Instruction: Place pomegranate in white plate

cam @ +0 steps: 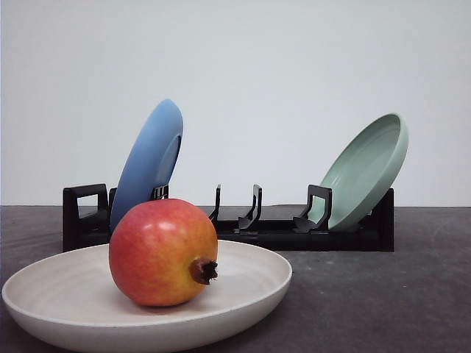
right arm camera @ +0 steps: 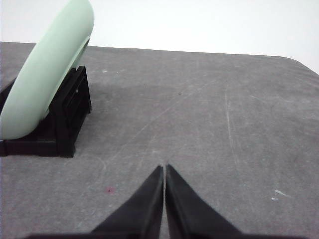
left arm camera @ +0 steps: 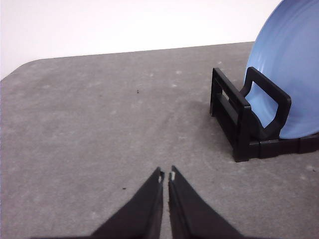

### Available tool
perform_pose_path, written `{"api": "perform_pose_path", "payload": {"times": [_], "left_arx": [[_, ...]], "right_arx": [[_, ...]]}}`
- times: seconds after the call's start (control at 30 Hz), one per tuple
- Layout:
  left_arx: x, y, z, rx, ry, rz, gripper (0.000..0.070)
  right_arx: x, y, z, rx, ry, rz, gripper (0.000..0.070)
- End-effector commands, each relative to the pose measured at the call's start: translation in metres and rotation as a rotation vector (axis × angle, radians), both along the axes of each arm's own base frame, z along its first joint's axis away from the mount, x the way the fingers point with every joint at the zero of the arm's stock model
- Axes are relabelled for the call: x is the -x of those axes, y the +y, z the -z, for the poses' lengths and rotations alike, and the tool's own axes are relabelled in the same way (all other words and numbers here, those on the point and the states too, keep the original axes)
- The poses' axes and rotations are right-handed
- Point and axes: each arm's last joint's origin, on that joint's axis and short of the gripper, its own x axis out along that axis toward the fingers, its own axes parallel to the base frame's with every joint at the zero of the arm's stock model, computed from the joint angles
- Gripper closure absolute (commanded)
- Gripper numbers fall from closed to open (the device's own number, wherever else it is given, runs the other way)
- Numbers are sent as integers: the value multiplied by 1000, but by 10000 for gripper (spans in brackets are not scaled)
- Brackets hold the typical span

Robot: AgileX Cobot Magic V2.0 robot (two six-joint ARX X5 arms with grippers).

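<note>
The pomegranate (cam: 162, 251), red blending to orange-yellow with its dark calyx stub pointing right, rests inside the white plate (cam: 254, 283) at the front left of the table. In the left wrist view my left gripper (left arm camera: 166, 175) is shut with nothing in it, hovering over bare grey table near the rack's blue-plate end. In the right wrist view my right gripper (right arm camera: 164, 168) is shut and empty too, over bare table beside the rack's green-plate end.
Behind the white plate stands a black dish rack (cam: 272, 234) (left arm camera: 239, 119) (right arm camera: 67, 114). A blue plate (cam: 147, 162) (left arm camera: 294, 64) leans in its left end and a pale green plate (cam: 368, 169) (right arm camera: 47, 69) in its right end.
</note>
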Motion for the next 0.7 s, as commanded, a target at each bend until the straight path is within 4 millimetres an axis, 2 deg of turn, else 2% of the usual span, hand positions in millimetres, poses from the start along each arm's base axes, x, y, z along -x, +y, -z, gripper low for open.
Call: {"api": "perform_pose_path", "payload": {"times": [0.0, 0.67], "left_arx": [[0, 0, 4, -4, 12, 5, 700], [0, 0, 4, -4, 12, 5, 700]], "right_arx": [[0, 0, 0, -10, -6, 7, 700], [0, 0, 0, -10, -6, 7, 700]]}}
